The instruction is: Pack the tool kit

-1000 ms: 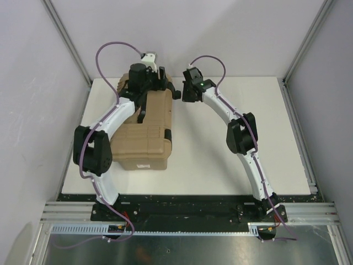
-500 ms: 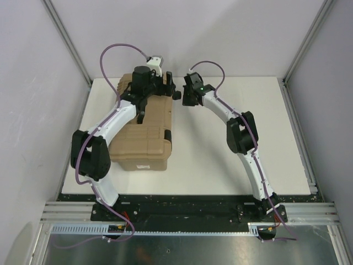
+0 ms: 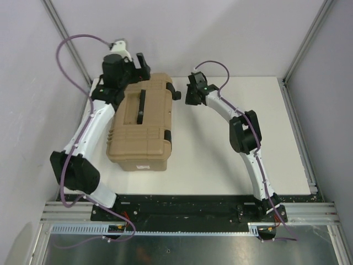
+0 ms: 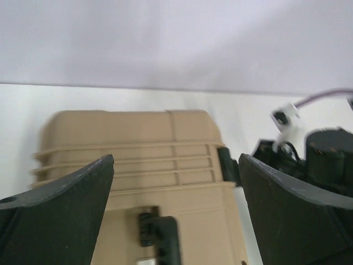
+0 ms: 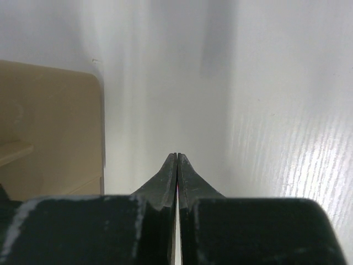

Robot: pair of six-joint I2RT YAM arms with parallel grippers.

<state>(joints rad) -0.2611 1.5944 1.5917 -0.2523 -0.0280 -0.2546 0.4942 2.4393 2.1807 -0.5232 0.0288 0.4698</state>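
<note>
Tan plastic toolbox [image 3: 140,130] lies lid-up and closed at about 10 o'clock on the white tabletop [image 3: 231,149], so its contents are hidden. Its black handle [image 3: 142,106] runs flat along the lid. The left gripper [image 4: 176,163] hovers over the box's 12 o'clock end, fingers spread wide and holding nothing. The right gripper [image 5: 176,160] has its fingers pressed together, empty, just beside the box's 1 o'clock corner. Pale grey walls and aluminium posts enclose the table.

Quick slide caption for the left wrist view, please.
Left gripper, jaws wide open, poised at one end of the closed tan toolbox.
</note>
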